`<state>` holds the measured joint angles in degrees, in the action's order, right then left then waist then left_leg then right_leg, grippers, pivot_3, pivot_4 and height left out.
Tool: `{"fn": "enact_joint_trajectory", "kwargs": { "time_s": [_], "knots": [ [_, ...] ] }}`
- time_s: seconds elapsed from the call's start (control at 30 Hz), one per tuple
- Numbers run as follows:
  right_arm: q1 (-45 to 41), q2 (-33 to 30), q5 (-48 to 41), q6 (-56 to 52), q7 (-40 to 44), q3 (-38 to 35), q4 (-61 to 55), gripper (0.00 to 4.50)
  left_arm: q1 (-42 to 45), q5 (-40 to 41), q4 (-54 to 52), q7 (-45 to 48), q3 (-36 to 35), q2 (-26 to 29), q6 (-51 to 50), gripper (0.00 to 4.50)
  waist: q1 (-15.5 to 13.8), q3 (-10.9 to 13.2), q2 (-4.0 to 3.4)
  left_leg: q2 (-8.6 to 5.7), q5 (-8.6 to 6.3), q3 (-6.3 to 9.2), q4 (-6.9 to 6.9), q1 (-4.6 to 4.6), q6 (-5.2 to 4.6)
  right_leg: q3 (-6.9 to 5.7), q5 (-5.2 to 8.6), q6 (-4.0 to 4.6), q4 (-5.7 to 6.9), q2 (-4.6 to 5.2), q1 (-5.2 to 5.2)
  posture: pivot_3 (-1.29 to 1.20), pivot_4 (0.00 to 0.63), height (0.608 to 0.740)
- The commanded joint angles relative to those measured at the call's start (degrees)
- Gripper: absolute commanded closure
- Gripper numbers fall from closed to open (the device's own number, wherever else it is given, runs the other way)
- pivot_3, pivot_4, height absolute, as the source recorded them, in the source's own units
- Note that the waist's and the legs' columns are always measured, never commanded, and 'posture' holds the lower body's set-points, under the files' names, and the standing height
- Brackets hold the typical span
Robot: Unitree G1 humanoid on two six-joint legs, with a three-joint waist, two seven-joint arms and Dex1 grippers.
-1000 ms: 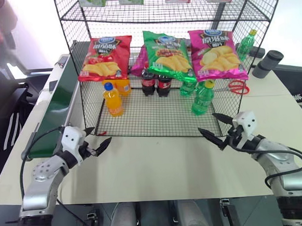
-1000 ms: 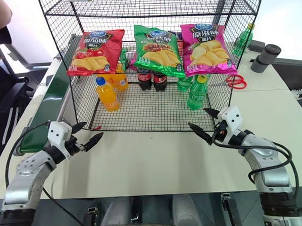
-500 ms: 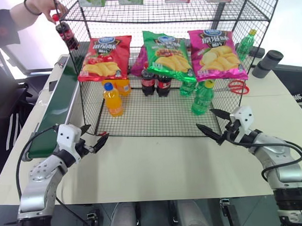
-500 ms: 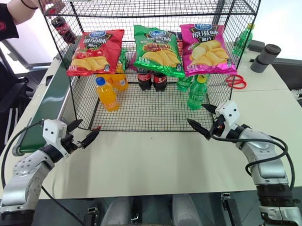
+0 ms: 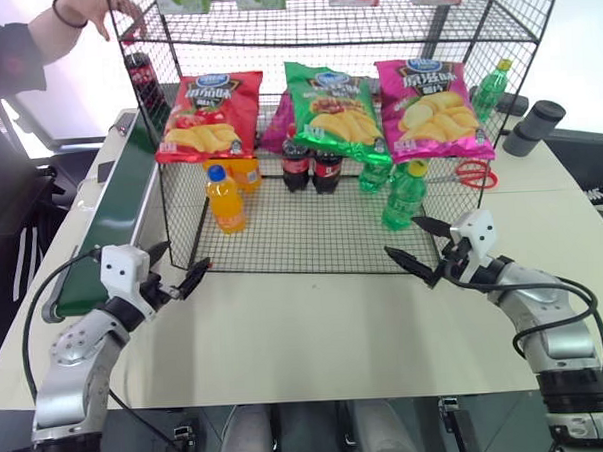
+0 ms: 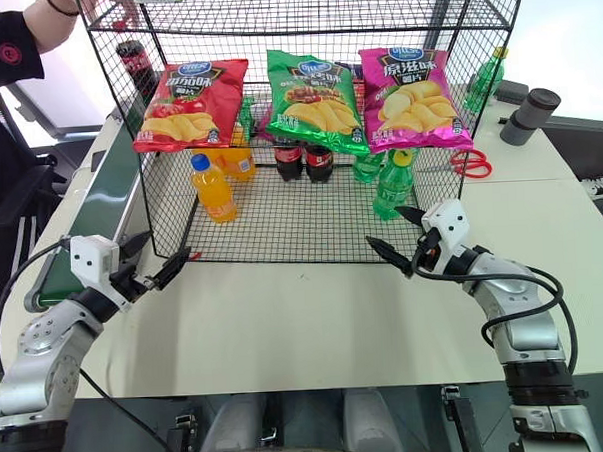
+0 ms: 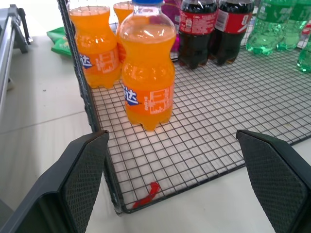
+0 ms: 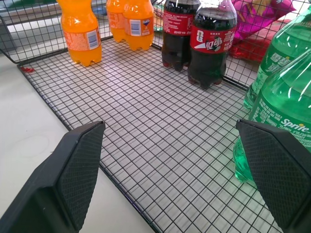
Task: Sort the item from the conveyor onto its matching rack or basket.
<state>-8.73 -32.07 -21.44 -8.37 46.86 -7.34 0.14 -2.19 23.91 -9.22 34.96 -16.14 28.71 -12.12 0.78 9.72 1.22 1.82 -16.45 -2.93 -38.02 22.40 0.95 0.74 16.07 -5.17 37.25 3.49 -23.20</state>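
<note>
Nearest, the left gripper (image 5: 174, 283) and right gripper (image 5: 419, 248) hover over the pale surface (image 5: 316, 325) at the front edge of the rack (image 5: 312, 231), both sets of jaws spread wide and holding nothing. Inside the rack stand three orange bottles (image 5: 224, 199), two cola bottles (image 5: 312, 165) and green bottles (image 5: 404, 194). Farther off, the item (image 5: 140, 79) stands on the belt at the conveyor's (image 5: 116, 214) far end, just below a person's hand (image 5: 102, 12). Best to approach with the left jaws level around its body, under the cap.
</note>
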Motion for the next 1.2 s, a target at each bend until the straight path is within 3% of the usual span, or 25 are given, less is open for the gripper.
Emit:
{"fn": "enact_joint_trajectory", "kwargs": {
  "time_s": [0.03, 0.2, 0.33, 0.47, 0.83, 1.2],
  "knots": [
    [0.3, 0.4, -0.2, 1.3, -0.2, -0.9, -1.6, 0.01, 0.9, 1.5, -0.4, 0.4, -3.4, 1.0, 1.4, 0.0, 0.0, 0.0, 0.0, 0.0, 0.0, 0.0, 0.0, 0.0, 0.0, 0.0, 0.0, 0.0, 0.0, 0.0, 0.0, 0.0, 0.15, 0.74],
    [0.4, 0.5, -0.4, 1.1, -0.6, -0.8, -1.9, 0.01, 4.1, 7.5, 0.7, -5.6, -12.8, -0.2, -0.1, 0.0, 0.0, 0.0, 0.01, 0.0, 0.0, 0.0, 0.0, 0.01, 0.0, 0.0, 0.0, 0.0, 0.0, 0.01, 0.0, 0.0, 0.15, 0.74],
    [0.2, 0.9, -0.4, 0.9, -0.6, -0.2, -2.2, 0.01, 5.5, 7.2, 1.0, -11.6, -17.3, -0.2, -0.6, 0.0, 0.1, 0.0, 0.01, 0.0, 0.0, 0.0, -0.01, 0.01, 0.0, -0.01, -0.01, -0.01, -0.01, 0.0, 0.0, 0.0, 0.15, 0.74],
    [-0.5, 1.7, -0.4, 0.6, -0.4, 0.8, -2.4, 0.01, 4.9, 1.4, 3.4, -16.0, -17.3, 0.3, 1.1, 0.0, 0.0, 0.0, 0.02, -0.02, 0.0, -0.01, -0.01, 0.01, 0.0, -0.01, -0.01, -0.02, -0.01, 0.0, 0.0, 0.0, 0.15, 0.74],
    [0.3, 5.7, -2.4, -5.5, 0.9, 11.1, -16.8, 0.01, 6.5, -4.1, 11.9, -19.2, -14.1, -4.4, 9.0, 0.0, -0.1, 0.0, 0.07, 0.0, 0.0, 0.03, -0.01, 0.01, 0.0, -0.03, -0.01, -0.02, 0.0, 0.0, 0.0, 0.0, 0.15, 0.74],
    [3.7, 8.7, -5.4, -10.1, 0.9, 20.0, -28.2, 0.01, 9.3, -4.6, 16.8, -18.0, -13.7, -3.7, 13.0, 0.0, 0.0, -0.1, 0.13, 0.0, 0.0, 0.05, -0.01, 0.02, 0.01, -0.05, -0.01, -0.01, -0.01, 0.08, 0.0, 0.0, 0.15, 0.74]
  ]
}}
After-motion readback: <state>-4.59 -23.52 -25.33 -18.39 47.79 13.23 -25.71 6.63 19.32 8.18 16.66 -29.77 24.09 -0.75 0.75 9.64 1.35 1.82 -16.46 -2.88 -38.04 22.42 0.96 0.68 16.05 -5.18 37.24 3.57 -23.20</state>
